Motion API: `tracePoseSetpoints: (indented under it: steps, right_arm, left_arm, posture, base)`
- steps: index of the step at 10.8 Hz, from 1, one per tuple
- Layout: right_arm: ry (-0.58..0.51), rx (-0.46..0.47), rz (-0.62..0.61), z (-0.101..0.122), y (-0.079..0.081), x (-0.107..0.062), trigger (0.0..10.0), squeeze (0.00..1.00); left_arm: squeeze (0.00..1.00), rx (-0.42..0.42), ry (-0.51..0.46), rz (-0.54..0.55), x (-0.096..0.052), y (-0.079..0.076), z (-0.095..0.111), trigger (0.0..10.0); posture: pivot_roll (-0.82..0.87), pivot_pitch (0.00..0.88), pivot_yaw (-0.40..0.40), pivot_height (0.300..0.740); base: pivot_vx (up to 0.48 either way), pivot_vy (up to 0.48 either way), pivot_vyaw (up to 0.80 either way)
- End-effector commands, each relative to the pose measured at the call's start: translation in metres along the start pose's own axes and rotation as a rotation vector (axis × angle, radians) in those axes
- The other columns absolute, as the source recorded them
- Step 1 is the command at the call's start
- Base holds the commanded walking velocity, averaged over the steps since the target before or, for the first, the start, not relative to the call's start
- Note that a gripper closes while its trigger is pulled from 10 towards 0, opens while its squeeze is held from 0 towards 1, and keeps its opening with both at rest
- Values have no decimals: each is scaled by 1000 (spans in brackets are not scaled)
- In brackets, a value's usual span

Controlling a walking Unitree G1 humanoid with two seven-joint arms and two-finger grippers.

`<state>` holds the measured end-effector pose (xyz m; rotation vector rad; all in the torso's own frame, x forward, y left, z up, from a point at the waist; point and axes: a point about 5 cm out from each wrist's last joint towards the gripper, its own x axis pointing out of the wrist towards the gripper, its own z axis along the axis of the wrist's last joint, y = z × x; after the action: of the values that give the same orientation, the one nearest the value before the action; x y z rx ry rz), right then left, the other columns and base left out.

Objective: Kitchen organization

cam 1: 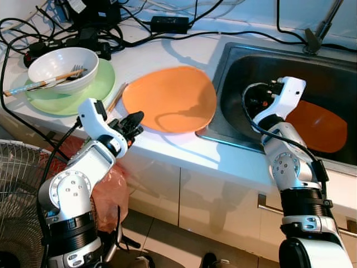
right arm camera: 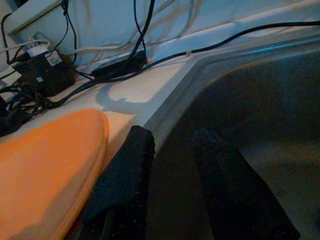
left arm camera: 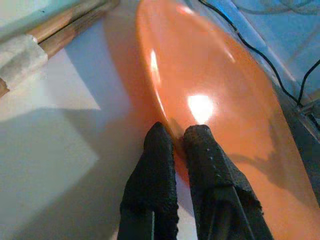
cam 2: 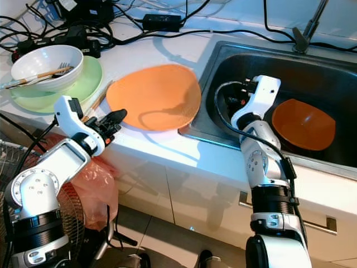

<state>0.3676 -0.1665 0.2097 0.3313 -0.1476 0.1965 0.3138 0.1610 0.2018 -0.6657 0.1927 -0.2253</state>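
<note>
From my station, the left end effector [left arm camera: 172, 142] sits at the near rim of the large orange plate [cam 1: 170, 97]; its two black fingers [left arm camera: 152, 175] are almost together, tips against the plate edge, and I cannot tell whether the rim is pinched between them. The right end effector [right arm camera: 172, 145] reaches over the left wall of the sink [cam 1: 234, 61]; its fingers stand moderately apart and hold nothing.

The desk [cam 1: 167, 148] is a white kitchen counter with pale cabinet fronts [cam 1: 217, 206] below; the sink is a dark steel basin set into it on the right; black cables and power adapters [cam 1: 100, 22] run along the back edge against the wall; a wire fan guard [cam 1: 17, 190] and a reddish plastic bag [cam 1: 109, 190] stand on the floor at lower left.

The large orange plate lies flat on the desk, its right edge just beside the sink rim; it is glossy, smooth and bare. A pair of wooden chopsticks [cam 1: 116, 97] lies just beside its left edge. Further left, a white bowl [cam 1: 62, 67] rests on a pale green plate [cam 1: 97, 84]; the bowl contains a fork and chopsticks [cam 1: 56, 78]. A second orange plate [cam 1: 321, 125] lies on the sink floor.
</note>
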Motion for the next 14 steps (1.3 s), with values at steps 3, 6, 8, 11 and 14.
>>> tracePoseSetpoints:
  steps: [3, 6, 8, 11, 14]
  right_arm:
    - [-1, -6, -1, 1, 0, 0, 10000, 0]
    - [1, -4, -1, 1, 0, 0, 10000, 0]
    - [3, -6, -3, 0, -1, -1, 10000, 0]
    - [5, -6, -3, 0, 0, 0, 10000, 0]
    - [7, -7, -4, -1, -1, 0, 10000, 0]
  left_arm:
    - [0, 13, 29, 16, 1, 2, -5, 0]
    - [0, -6, -24, -39, 1, -6, 0, 0]
    - [0, -60, -83, -78, 0, -11, 7, 0]
    - [0, -139, -192, -173, -3, -26, 20, 0]
    - [0, -124, -206, -174, -3, -26, 21, 10000]
  posture:
    - [98, 186, 18, 740]
    - [99, 184, 16, 740]
    - [97, 184, 16, 740]
    - [98, 180, 14, 740]
    - [98, 179, 14, 740]
  base:
    - [0, 0, 0]
    - [0, 0, 0]
    - [0, 0, 0]
    - [0, 0, 0]
    - [0, 0, 0]
